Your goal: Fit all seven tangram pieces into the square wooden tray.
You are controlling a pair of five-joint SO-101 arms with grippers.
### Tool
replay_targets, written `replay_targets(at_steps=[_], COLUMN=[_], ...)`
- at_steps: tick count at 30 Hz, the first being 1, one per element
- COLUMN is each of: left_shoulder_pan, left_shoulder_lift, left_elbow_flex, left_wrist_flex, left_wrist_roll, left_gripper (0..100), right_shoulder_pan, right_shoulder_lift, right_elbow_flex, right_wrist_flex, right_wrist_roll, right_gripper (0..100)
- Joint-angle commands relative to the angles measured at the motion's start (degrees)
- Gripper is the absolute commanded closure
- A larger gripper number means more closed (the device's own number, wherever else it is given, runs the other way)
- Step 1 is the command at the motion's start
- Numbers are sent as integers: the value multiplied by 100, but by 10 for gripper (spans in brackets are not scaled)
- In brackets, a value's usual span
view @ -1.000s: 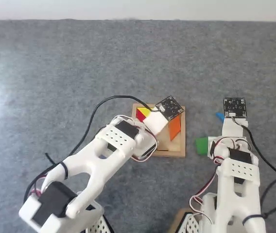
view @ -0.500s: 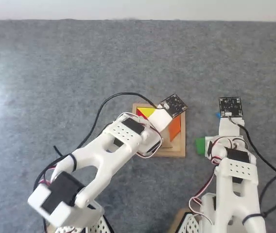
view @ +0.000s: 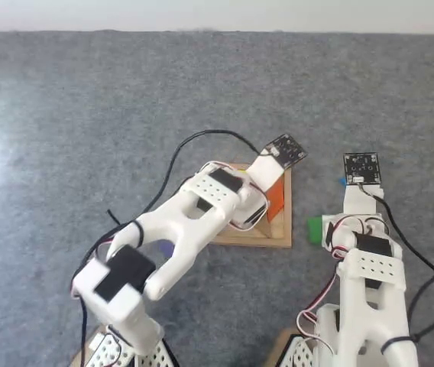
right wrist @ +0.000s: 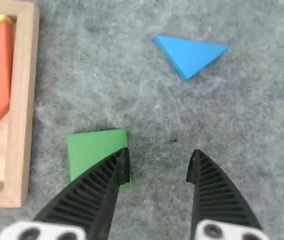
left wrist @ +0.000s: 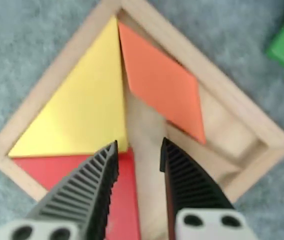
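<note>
Right of centre in the high view, the right end effector (right wrist: 159, 156) hangs open and empty, the green piece (right wrist: 94, 150) just beside one finger and the blue triangle (right wrist: 192, 52) beyond; this arm is nearer both. The left end effector (left wrist: 139, 150) gapes empty over the central tray (view: 278, 238).

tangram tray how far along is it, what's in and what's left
Done: yellow triangle, orange piece and red piece lie in the tray. In hand: nothing; the left gripper hangs open over the tray, the right gripper open by the green piece. Left: green piece, blue triangle and purple piece on the carpet.
</note>
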Motion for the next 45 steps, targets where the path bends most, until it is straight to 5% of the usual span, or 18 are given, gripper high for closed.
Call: replay_targets(at_steps=[1,11,20,45], left_shoulder_pan=[-18,9,62,229], left_shoulder_lift=[70,-1081,-1319,-1380], left_elbow_flex=[-646,-567,1015,505], left_wrist_flex=[246,844,-141,501], left_wrist_roll=[70,255,264,466], left_gripper=[870,870,870,870], right_shoulder_pan=[-48,-48,-57,-189], right_shoulder_lift=[-145,-136,-136,-127], right_elbow_flex=[-176,-176,-176,-167], right_wrist_flex=[4,4,4,-4], right_wrist_roll=[-44,-44,-44,-35], right_gripper=[797,797,797,797])
